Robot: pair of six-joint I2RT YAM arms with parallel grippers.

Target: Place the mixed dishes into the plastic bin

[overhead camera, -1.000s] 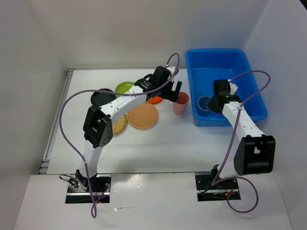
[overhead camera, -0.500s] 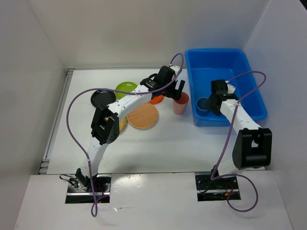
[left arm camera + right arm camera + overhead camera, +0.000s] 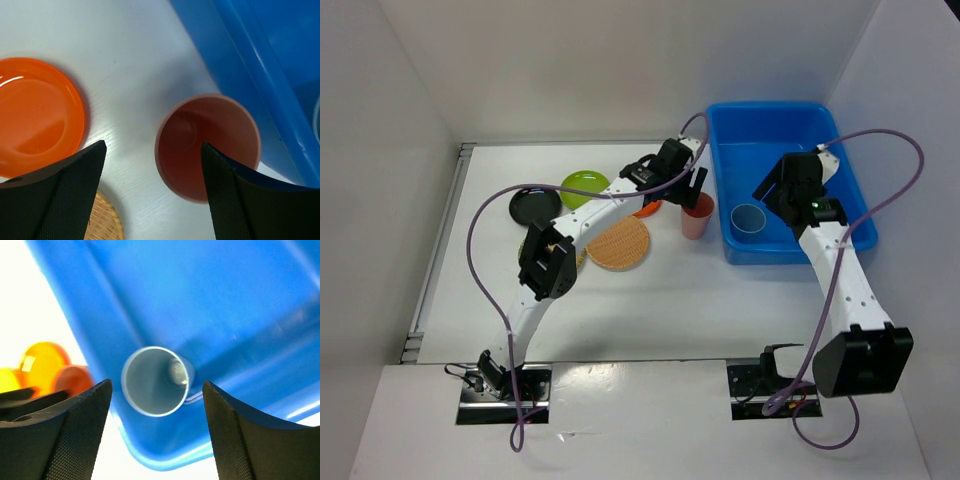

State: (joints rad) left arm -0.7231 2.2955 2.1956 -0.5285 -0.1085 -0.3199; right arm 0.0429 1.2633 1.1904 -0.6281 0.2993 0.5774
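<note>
My right claw (image 3: 156, 385) gapes above the blue cup (image 3: 150, 382) in the plastic bin (image 3: 240, 305), my left claw (image 3: 153, 150) gapes over the pink cup (image 3: 210, 145).

No writing, label, brand or number can be read anywhere

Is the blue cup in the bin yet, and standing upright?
In and upright: the blue cup stands mouth-up on the floor of the plastic bin, near its front-left corner.

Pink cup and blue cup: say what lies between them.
Between the pink cup and the blue cup stands the bin's wall, plain in the top view.
</note>
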